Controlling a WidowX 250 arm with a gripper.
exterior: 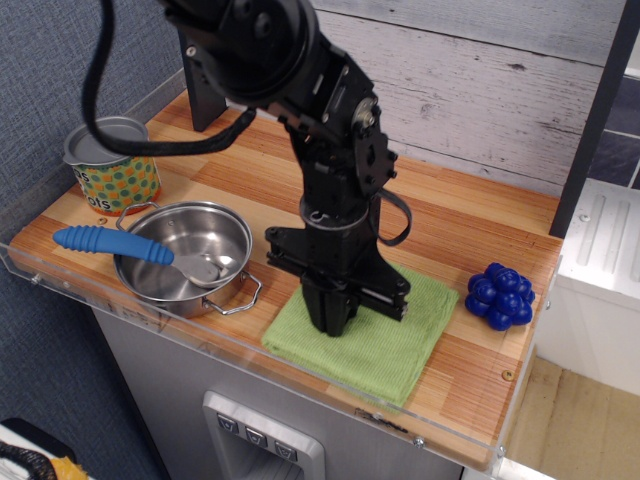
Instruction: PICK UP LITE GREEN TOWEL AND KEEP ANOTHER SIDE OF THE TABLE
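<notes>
The towel (375,335) is laid flat on the counter (470,225), near the front rim, between the pot (185,255) and the blue ball (500,295); the gripper (330,318) is pressed straight down onto the towel's left half; how far it is opened, and whether cloth is pinched, cannot be told; a blue-handled spoon (125,245) is rested in the pot; a tin (112,162) is stood behind it.
</notes>
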